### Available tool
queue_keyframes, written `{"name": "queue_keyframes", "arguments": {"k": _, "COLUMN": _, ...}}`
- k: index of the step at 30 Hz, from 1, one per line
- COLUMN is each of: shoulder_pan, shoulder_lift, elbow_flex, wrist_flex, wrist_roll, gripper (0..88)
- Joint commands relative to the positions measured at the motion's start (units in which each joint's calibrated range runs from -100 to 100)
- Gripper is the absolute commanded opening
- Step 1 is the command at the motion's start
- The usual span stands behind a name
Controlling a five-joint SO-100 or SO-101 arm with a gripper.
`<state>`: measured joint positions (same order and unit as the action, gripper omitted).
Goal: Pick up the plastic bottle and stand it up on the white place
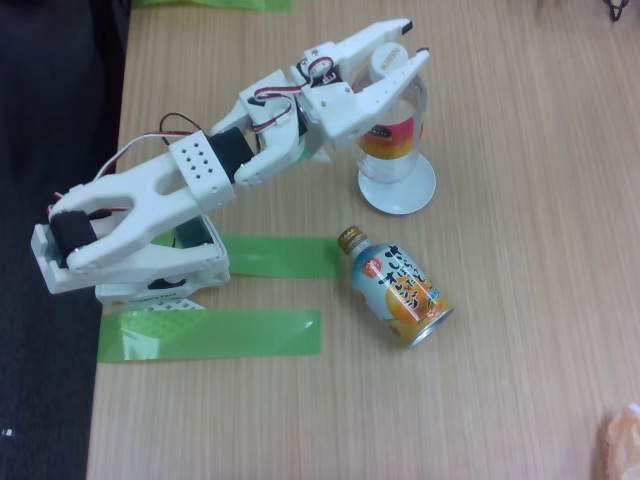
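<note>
The plastic bottle [388,140], clear with a white cap and a yellow-to-red label, is held upright just above the white place [421,193], a small round disc at the upper middle of the table. My white gripper [415,38] reaches in from the left at the bottle's top. One finger lies behind the cap and the other crosses in front of the bottle's shoulder, both against the bottle.
A light-blue and orange can [400,290] with a gold cap lies on its side just below the disc. Two green tape strips [280,257] [210,333] lie beside the arm's base. The table's left edge [112,240] drops to a dark floor. An orange object [624,445] shows at the bottom right corner.
</note>
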<state>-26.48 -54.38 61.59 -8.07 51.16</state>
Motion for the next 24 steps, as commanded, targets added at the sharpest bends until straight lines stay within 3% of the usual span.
{"name": "queue_keyframes", "arguments": {"k": 1, "shoulder_pan": -0.26, "shoulder_lift": 0.07, "elbow_flex": -0.52, "wrist_flex": -1.03, "wrist_roll": 0.82, "gripper": 7.3}}
{"name": "queue_keyframes", "arguments": {"k": 8, "shoulder_pan": -0.26, "shoulder_lift": 3.26, "elbow_flex": -1.52, "wrist_flex": -1.46, "wrist_roll": 0.82, "gripper": 7.3}}
{"name": "queue_keyframes", "arguments": {"k": 16, "shoulder_pan": -0.26, "shoulder_lift": 11.66, "elbow_flex": -2.33, "wrist_flex": -13.39, "wrist_roll": 0.88, "gripper": 7.3}}
{"name": "queue_keyframes", "arguments": {"k": 24, "shoulder_pan": -0.26, "shoulder_lift": 12.42, "elbow_flex": -2.15, "wrist_flex": -13.65, "wrist_roll": 0.88, "gripper": 7.3}}
